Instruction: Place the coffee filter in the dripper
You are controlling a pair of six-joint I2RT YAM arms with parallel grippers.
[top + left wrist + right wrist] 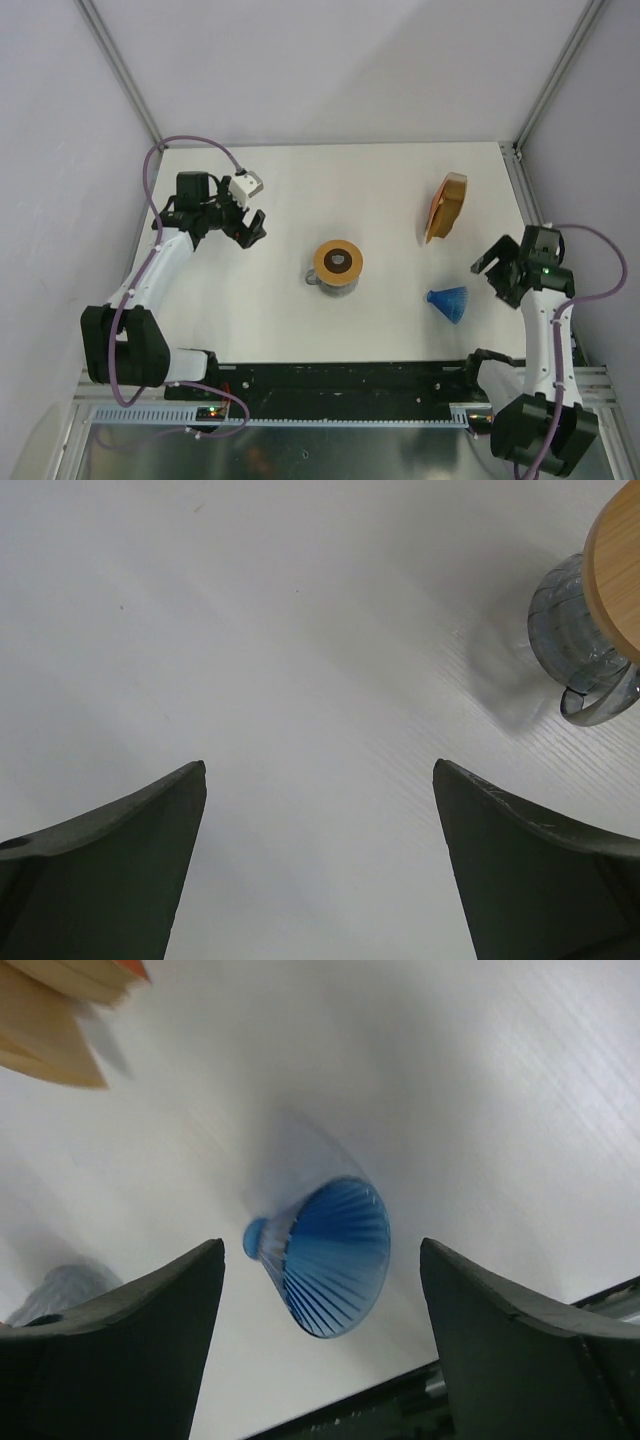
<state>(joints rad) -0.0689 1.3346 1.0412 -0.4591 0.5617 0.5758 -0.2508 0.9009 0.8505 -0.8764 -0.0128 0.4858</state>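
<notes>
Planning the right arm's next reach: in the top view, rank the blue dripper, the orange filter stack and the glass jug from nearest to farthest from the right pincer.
1. The blue dripper, just left of the right pincer.
2. The filter stack, toward the back right.
3. The glass jug, table centre.

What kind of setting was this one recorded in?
Probably a lab robot booth, not a kitchen: a white table boxed in by plain walls and metal frame posts, with a few coffee props laid out, such as the blue dripper and a glass jug.
</notes>
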